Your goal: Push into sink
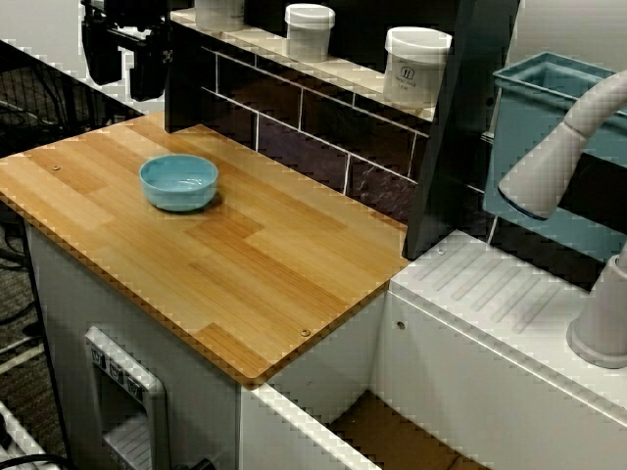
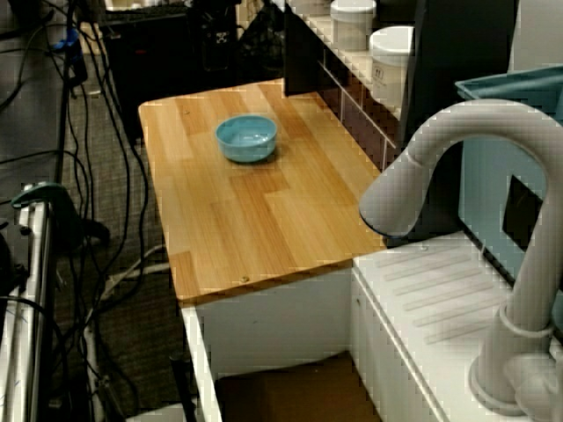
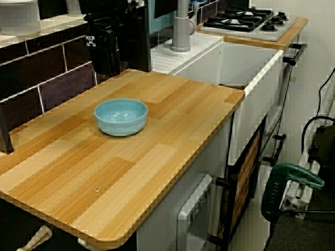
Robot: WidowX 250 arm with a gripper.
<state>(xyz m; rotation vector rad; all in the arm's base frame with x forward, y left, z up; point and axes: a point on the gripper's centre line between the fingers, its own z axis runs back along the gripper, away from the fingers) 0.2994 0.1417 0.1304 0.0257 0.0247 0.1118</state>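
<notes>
Jaws dark, up at the desk's [image 1: 225, 264] far corner, state hard to tell | bowl [image 1: 178, 182] sits alone | sink [image 1: 392, 436] waits past the desk edge, push pending

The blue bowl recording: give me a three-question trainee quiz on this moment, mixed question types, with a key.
1. True or false: the blue bowl already lies in the sink.
2. What does the bowl rest on? A) the wooden countertop B) the ribbed drainboard C) the tiled shelf
3. In one word, is the gripper touching the bowl?

Key
1. False; it stands upright on the counter, apart from the basin.
2. A.
3. No; the gripper hangs above the counter's far corner, away from the bowl.
</notes>
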